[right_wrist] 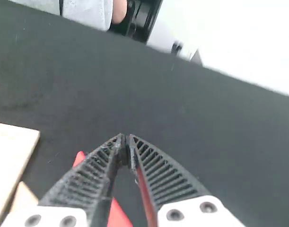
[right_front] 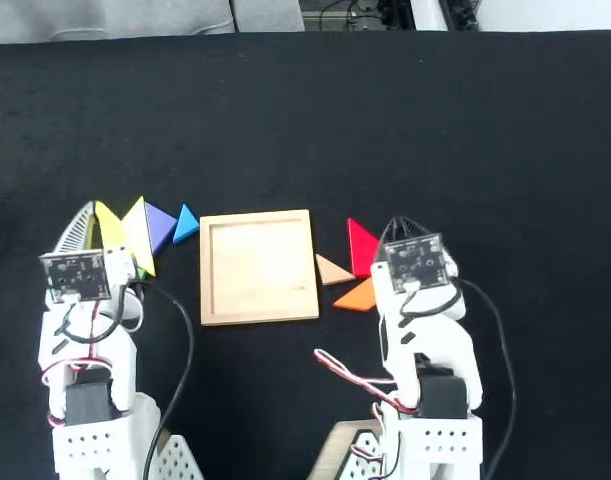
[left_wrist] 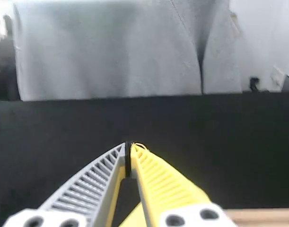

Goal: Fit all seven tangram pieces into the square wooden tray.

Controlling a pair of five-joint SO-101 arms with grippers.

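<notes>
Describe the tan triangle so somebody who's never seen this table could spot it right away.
Find the square wooden tray in the middle of the black table. Three pieces lie off its right side, by the right claw; the tan triangle is the one nearest the tray's edge. Its pale wood colour sets it apart from the red triangle and the orange piece.

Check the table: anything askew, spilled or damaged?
Nothing stands out. The wooden tray sits flat and empty. A yellow piece, purple piece and blue piece lie flat beside the left arm; a red piece, tan piece and orange piece beside the right arm. None looks damaged.
</notes>
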